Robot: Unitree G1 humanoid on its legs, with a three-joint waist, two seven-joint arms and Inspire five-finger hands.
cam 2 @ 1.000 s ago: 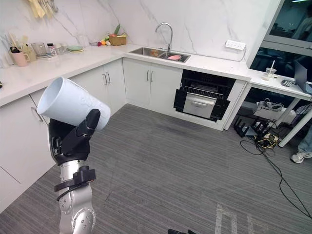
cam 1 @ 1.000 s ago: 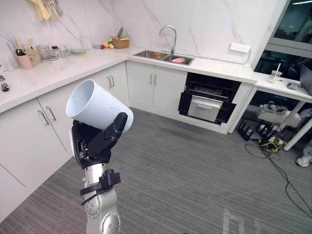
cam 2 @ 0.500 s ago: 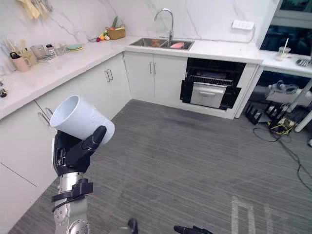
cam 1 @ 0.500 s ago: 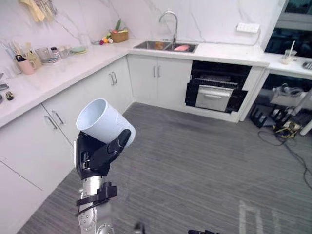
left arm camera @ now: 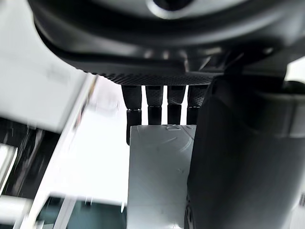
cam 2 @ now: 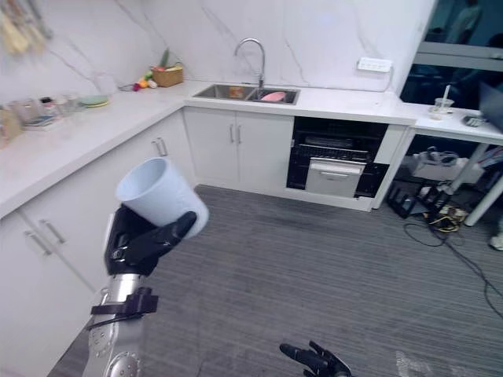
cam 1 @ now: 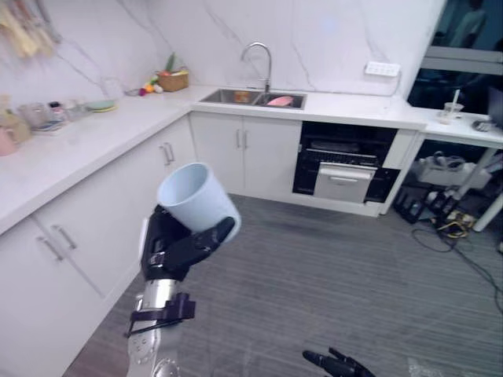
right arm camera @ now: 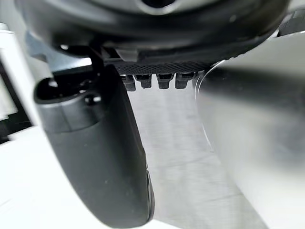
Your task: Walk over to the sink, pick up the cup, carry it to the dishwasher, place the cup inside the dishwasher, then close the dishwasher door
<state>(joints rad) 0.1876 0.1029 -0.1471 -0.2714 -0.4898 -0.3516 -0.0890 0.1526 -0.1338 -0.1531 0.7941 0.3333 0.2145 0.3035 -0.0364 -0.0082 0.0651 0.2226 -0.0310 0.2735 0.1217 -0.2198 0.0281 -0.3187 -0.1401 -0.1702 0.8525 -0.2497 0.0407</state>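
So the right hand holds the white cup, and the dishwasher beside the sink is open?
No, the left hand holds the white cup, as the left eye view shows; the right hand is low and empty. The dishwasher beside the sink is open.

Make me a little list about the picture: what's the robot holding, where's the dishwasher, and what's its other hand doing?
Holding: white cup, tilted, with the left robot hand curled round it
Other hand: right robot hand, low down, fingers spread, empty
Dishwasher: the dishwasher is open, under the counter, right of the sink
In between: grey floor; the cup is not at the dishwasher yet
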